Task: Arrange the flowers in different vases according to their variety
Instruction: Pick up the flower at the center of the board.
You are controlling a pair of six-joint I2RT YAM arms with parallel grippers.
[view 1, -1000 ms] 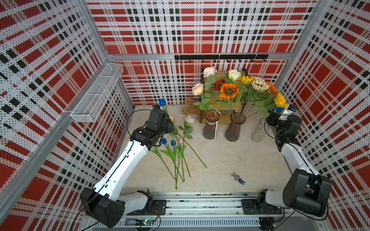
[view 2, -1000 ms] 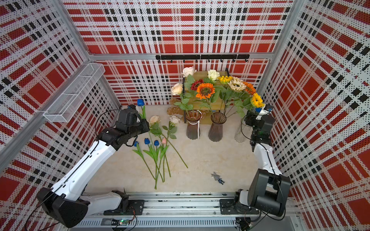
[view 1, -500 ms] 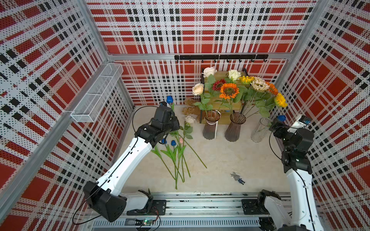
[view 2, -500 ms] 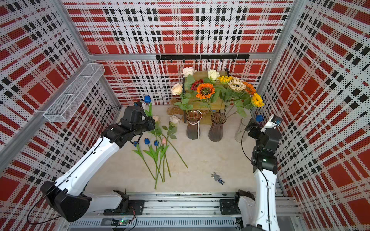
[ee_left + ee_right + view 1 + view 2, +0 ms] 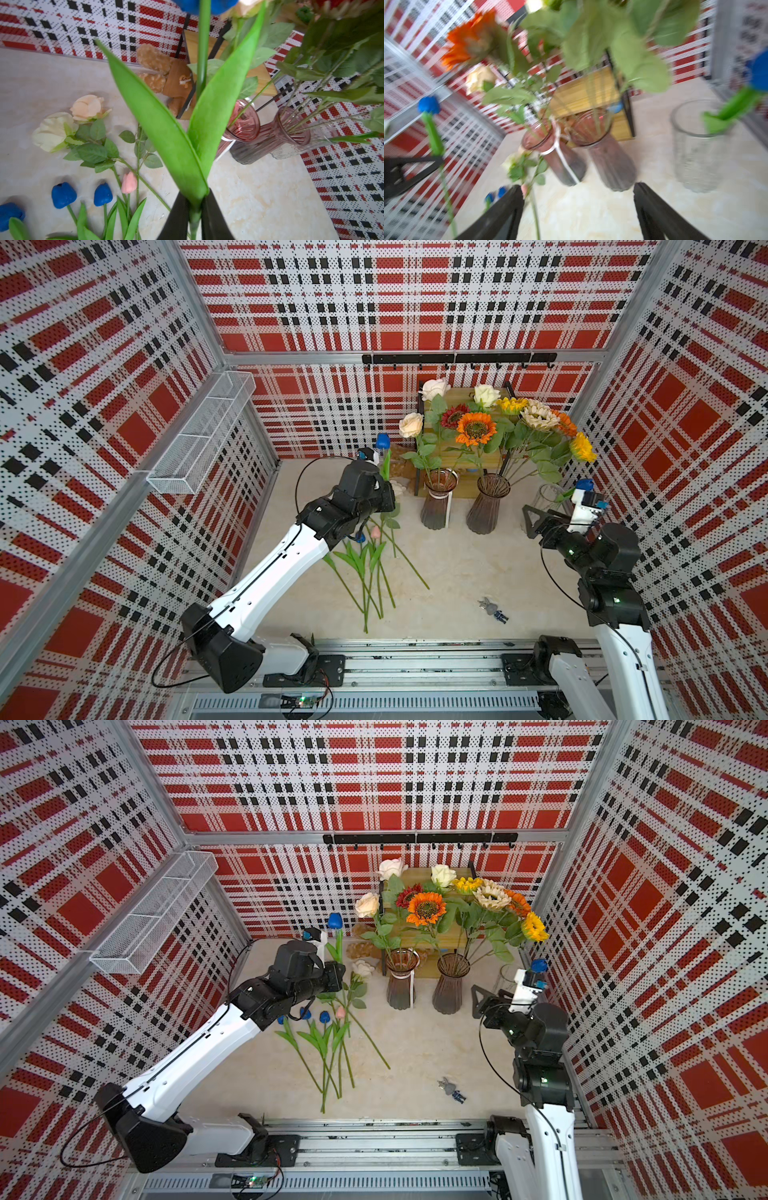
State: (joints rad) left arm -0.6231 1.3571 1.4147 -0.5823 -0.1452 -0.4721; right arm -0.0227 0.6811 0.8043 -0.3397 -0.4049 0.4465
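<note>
Blue tulip (image 5: 382, 442) up in the air: the left fingers (image 5: 195, 212) pinch its stem just under the two long leaves, bloom pointing up. Over on the other side, the right fingers (image 5: 542, 520) are spread wide and hold nothing, hovering near the clear vase (image 5: 547, 499), where a second tulip (image 5: 585, 484) leans on the rim. White roses (image 5: 411, 425) stand in one brown vase (image 5: 436, 499), sunflowers (image 5: 476, 429) in the other brown vase (image 5: 487, 506). Down on the surface (image 5: 449, 572) lie three loose blue tulips (image 5: 63, 195), a pink tulip (image 5: 129, 182) and three cream roses (image 5: 53, 132).
</note>
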